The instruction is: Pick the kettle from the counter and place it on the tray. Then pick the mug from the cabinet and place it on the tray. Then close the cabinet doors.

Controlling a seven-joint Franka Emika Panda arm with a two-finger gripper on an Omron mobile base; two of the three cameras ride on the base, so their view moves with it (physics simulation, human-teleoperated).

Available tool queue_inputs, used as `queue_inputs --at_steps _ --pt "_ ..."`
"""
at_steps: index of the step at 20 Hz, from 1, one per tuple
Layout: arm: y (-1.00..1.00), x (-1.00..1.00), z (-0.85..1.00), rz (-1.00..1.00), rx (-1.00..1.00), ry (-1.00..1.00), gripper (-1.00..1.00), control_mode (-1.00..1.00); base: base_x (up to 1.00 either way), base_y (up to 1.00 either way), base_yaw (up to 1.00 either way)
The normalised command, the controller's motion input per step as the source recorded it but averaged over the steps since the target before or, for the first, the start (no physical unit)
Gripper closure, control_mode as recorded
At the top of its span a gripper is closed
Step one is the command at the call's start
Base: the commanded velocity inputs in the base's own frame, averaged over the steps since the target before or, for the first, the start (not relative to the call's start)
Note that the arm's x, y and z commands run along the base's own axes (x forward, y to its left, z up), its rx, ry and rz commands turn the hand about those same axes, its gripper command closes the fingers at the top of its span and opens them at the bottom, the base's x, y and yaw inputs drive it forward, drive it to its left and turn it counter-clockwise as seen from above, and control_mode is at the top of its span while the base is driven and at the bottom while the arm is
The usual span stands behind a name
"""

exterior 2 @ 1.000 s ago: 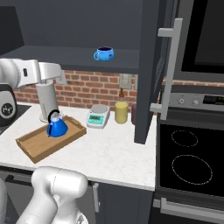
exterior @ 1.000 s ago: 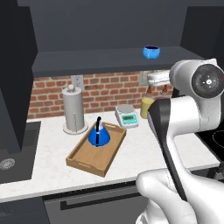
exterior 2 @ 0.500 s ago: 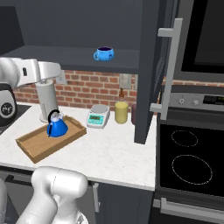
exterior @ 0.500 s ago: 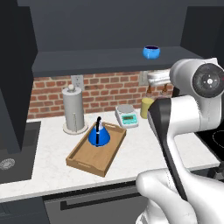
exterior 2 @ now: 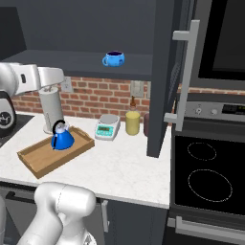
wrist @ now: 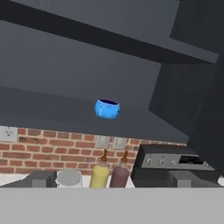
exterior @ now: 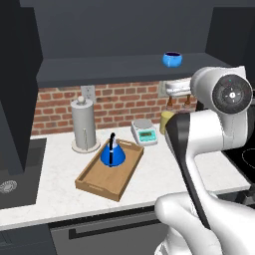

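Observation:
The blue cone-shaped kettle (exterior: 112, 154) (exterior 2: 62, 139) stands upright at the far end of the wooden tray (exterior: 97, 180) (exterior 2: 37, 159) on the counter (exterior: 154, 172). The round blue mug (exterior: 172, 59) (exterior 2: 114, 59) (wrist: 107, 108) sits on the dark shelf of the open cabinet (exterior: 114, 69). My gripper (wrist: 113, 180) is open and empty. It is raised above the counter and faces the mug from the front, well short of it. Both cabinet doors (exterior 2: 165, 72) (exterior: 17, 84) stand open.
A paper towel holder (exterior: 83, 124) stands behind the tray, and a small scale (exterior: 145, 132) sits to its right. A yellow bottle (exterior 2: 132, 119) and a dark bottle (wrist: 119, 175) stand by the brick wall. The stove (exterior 2: 210, 177) lies to the right, beyond the open right door.

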Motion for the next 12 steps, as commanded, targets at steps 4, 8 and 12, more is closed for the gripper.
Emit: queue_inputs --at_steps 4,8,12 --pt "0.00 0.00 0.00 0.00 0.00 -0.03 -1.00 -1.00 0.00 0.00 0.00" --pt "0.00 0.10 0.00 0.00 0.00 -0.02 -1.00 -1.00 0.00 0.00 0.00" --pt "0.00 0.32 0.00 0.00 0.00 0.00 -1.00 -1.00 0.00 0.00 0.00"
